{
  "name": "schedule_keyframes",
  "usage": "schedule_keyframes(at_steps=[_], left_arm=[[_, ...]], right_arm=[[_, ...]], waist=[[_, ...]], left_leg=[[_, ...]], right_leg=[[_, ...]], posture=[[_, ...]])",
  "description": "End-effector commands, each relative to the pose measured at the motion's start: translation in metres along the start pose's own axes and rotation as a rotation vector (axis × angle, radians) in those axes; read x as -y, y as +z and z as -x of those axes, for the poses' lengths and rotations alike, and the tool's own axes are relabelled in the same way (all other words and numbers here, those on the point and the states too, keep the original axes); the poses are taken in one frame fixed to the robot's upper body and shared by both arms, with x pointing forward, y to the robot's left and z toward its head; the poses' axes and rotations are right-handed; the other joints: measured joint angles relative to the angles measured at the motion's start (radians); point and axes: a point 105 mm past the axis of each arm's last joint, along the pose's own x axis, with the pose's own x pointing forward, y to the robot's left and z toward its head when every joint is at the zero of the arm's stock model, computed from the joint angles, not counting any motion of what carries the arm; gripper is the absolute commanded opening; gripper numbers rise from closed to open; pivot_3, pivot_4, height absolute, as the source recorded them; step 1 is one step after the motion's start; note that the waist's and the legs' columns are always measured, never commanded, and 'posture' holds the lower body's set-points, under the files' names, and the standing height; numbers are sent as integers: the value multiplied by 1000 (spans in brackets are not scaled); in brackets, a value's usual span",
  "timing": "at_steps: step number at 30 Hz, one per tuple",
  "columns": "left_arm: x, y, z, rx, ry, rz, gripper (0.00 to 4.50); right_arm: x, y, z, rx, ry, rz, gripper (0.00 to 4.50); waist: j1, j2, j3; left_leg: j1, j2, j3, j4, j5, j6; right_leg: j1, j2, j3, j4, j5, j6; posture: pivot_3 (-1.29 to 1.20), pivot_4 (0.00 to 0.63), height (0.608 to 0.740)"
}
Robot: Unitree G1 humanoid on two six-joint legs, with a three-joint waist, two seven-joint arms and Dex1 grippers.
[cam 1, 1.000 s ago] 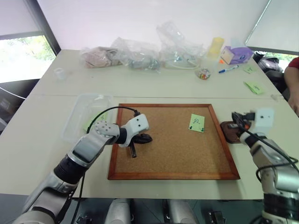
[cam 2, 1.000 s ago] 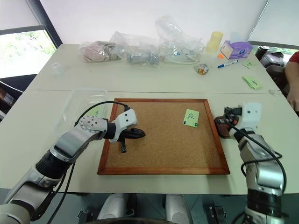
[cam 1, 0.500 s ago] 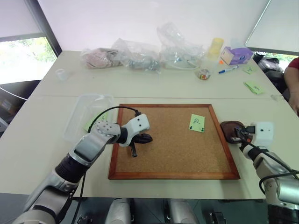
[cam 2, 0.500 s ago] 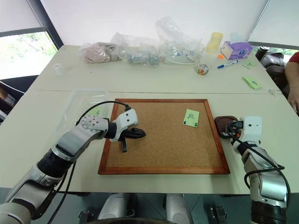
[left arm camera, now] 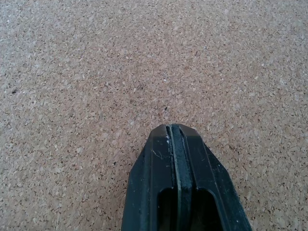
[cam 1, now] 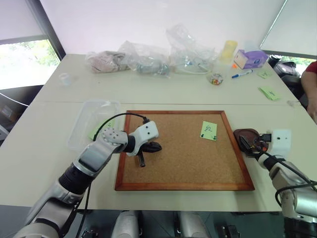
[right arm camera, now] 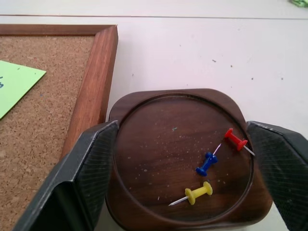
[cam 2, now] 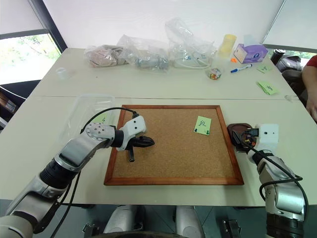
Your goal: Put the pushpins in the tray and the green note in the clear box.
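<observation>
The right claw (right arm camera: 180, 159) hangs wide open over the tray (right arm camera: 144, 144), where three pins, red (right arm camera: 235, 139), blue (right arm camera: 206, 163) and yellow (right arm camera: 198, 192), lie. The left claw (left arm camera: 174, 139) is shut empty over the corkboard (cam 1: 173, 163). The green note (cam 1: 209, 130) is left on the board, pinned, not yet in the clear box (cam 1: 84, 121).

Silver-grey metal arms with rounded joint housings, dark bands between segments and white wrist shells. Thin black cable looping from the left forearm to its wrist shell; similar cables along the right forearm. Black, wedge-shaped pincer fingers (left arm camera: 180, 187), ribbed on their inner pads.
</observation>
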Motion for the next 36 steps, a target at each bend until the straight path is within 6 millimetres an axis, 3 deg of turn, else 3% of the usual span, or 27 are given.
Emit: schedule_keyframes(at_steps=[1, 2, 4, 7, 9, 15, 24, 27, 34, 35, 36], left_arm=[[6, -16, -5, -57, -25, 37, 0], [6, -16, -5, -57, -25, 37, 0], [6, -16, -5, -58, -25, 37, 0], [6, -16, -5, -58, -27, 36, 0], [5, -16, -6, -58, -28, 35, 0], [4, -16, -6, -58, -30, 30, 0], [4, -15, -6, -56, -26, 30, 0], [5, -15, -6, -56, -26, 31, 0], [5, -15, -7, -55, -25, 31, 0], [5, -15, -7, -55, -24, 31, 0], [5, -15, -7, -55, -24, 31, 0]], right_arm=[[3, 37, 6, 161, -5, 9, 4458], [2, 41, 7, 178, 2, 10, 4458], [-18, 47, 12, 184, 123, 8, 4458], [-59, 34, 21, 120, 327, 23, 4458], [-73, 26, 21, 94, 373, 32, 4458], [-91, 16, 13, 73, 399, 26, 4458], [-96, 10, 5, 54, 416, 17, 4458], [-96, 7, 3, 45, 426, 17, 3761], [-97, 5, 1, 32, 432, 3, 338], [-97, 5, 1, 33, 431, 1, 25], [-97, 5, 1, 34, 431, -1, 25]], waist=[[0, 0, 0], [0, 0, 0], [0, 0, 0], [0, 0, -1], [0, -1, -1], [2, -1, -1], [2, -1, -1], [2, -1, -1], [2, -1, -1], [1, -1, -1], [1, -1, -1]], left_leg=[[0, 0, 0, 0, 0, 0], [0, 0, 0, 0, 0, 0], [0, 0, 0, 0, 0, 0], [0, 0, -1, 0, 0, 0], [0, 0, -1, 0, 0, 0], [0, 0, -1, 0, 0, 0], [0, 0, -1, 0, 0, 0], [0, 0, -1, 0, 0, 0], [0, 0, 0, 0, 0, 0], [0, 0, 0, 0, 0, 0], [0, 0, -1, 0, 0, 0]], right_leg=[[0, 0, 0, 0, 0, 0], [0, 0, 0, 0, 0, 0], [0, 0, 0, 0, 0, 0], [0, 0, 0, 0, 0, 0], [0, 0, 0, 0, 0, 0], [0, 0, 0, 0, 0, 0], [0, 0, 0, 0, 0, 0], [0, 0, 0, 0, 0, 0], [0, 0, 0, 0, 0, 0], [0, 0, 0, 0, 0, 0], [0, 0, 0, 0, 0, 0]], posture=[[0, 150, 737], [0, 150, 737], [0, 150, 737], [0, 150, 737], [0, 150, 737], [0, 150, 737], [0, 150, 737], [0, 150, 737], [0, 150, 737], [0, 150, 737], [0, 150, 737]])
